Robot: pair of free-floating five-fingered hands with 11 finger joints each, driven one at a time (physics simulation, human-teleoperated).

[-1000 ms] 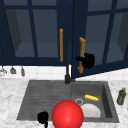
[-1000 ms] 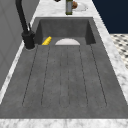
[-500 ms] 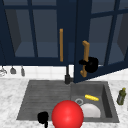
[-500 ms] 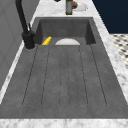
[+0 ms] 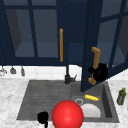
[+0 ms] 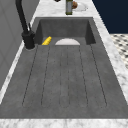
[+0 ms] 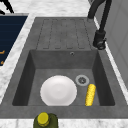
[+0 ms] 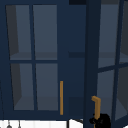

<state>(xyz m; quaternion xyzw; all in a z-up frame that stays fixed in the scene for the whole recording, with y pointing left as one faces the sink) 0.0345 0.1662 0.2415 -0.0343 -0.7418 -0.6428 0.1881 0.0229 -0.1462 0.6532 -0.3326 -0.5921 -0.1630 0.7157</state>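
1. Curling its fingers round the lower part of the brass door handle [image 5: 95,65], the right hand [image 5: 99,71] grips the wall cabinet's right door [image 5: 106,45], which stands swung outward over the right end of the sink.
2. The upper view shows the same grip from higher up: the right hand [image 8: 101,121] sits at the foot of the handle [image 8: 97,106], and the left door's handle [image 8: 61,97] hangs flat against its closed door [image 8: 33,60].
3. The left hand [image 5: 43,117] hangs at the front edge of the sink's draining board [image 5: 41,97], just left of a red ball [image 5: 67,115]; whether its fingers are open or closed I cannot tell.
4. The right side view looks down into the sink basin [image 7: 27,75]: a white plate [image 7: 58,91] lies on its floor, a corn cob [image 7: 90,94] beside it towards the back wall, the drain [image 7: 81,80] between them.
5. A black faucet [image 7: 100,37] stands at the sink's back edge.
6. A green bottle [image 5: 121,96] stands on the counter [image 5: 10,100] beyond the sink's right end; the left side view shows it [image 6: 69,7] past the basin's far rim.
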